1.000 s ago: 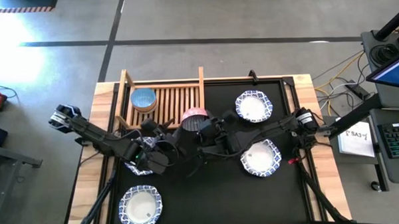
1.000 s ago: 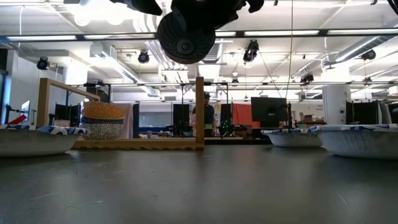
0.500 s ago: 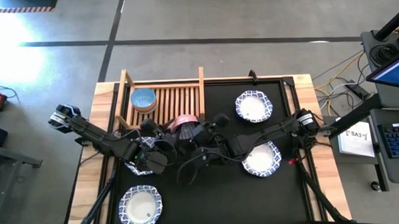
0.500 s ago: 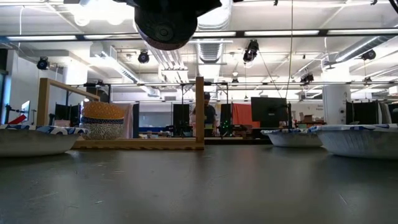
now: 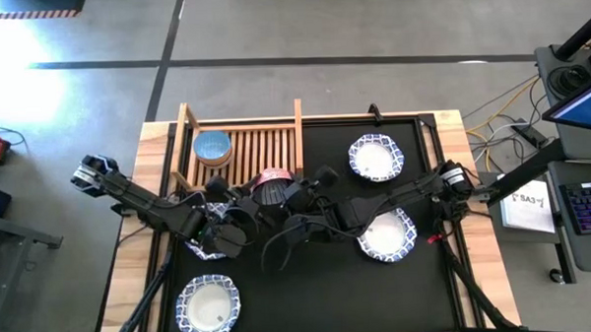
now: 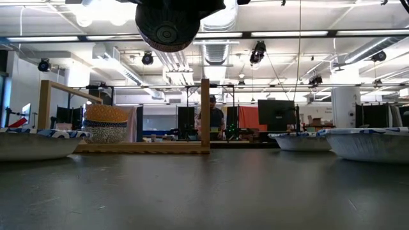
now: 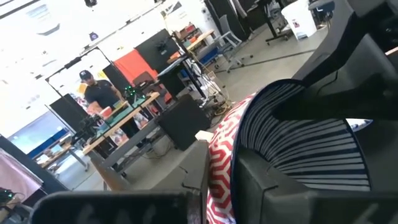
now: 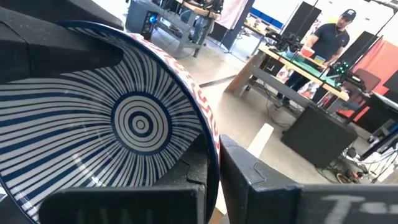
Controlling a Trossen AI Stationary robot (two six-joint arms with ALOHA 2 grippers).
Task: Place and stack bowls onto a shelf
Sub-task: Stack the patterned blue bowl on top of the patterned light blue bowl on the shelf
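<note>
A small bowl, blue-striped inside and red-patterned outside, hangs high above the table's middle, tipped on edge. Its opening faces the near edge. My left gripper comes at it from the left and my right gripper from the right, each shut on its rim. The wooden shelf stands at the far left. A light blue bowl sits on its slats, topping a small stack. My left gripper pinches the bowl's rim between its two fingers. One finger lies on the striped inside, the other on the red outside. It reaches in about level from the table's left. The bowl is clear of the table. My right gripper pinches the rim on the opposite side. One finger is on the striped inside, the other on the red outside. It comes about level from the table's right. The bowl stands on edge, lifted clear.
White bowls with blue rims lie on the black mat at the far right, the right and the near left. Another lies partly under my left arm. A person stands in the room beyond.
My right gripper has carried the bowl a little toward the table's left and turned at the wrist. The bowl has stayed on edge, its opening still toward the near edge. Over the last half second it has hardly moved.
</note>
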